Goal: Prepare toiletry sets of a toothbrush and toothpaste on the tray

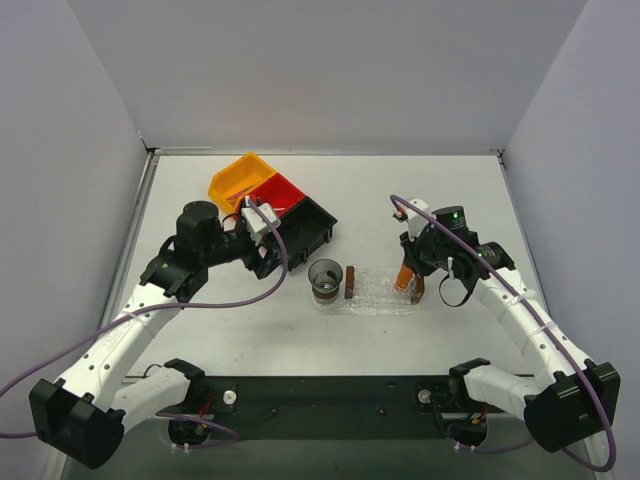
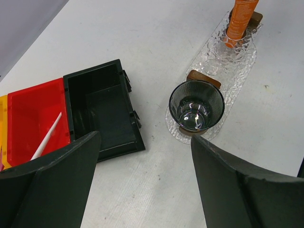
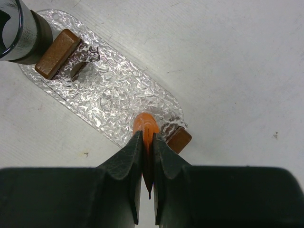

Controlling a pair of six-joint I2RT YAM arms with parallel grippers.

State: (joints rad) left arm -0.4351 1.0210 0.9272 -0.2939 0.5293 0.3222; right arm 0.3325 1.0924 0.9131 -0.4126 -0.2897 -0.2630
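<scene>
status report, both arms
Right gripper shut on orange toothpaste over tray. Left gripper open, toothbrush in red bin. Dark cup on tray's other end, apart.

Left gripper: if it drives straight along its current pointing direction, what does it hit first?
Probably bare table, in the gap between the black bin and the dark cup. The left gripper is open and empty. Depth is unclear, so the bin's near corner may be a close miss.

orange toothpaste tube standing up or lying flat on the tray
Upright: the orange tube stands on end on the tray, pinched between the right gripper's jaws.
</scene>
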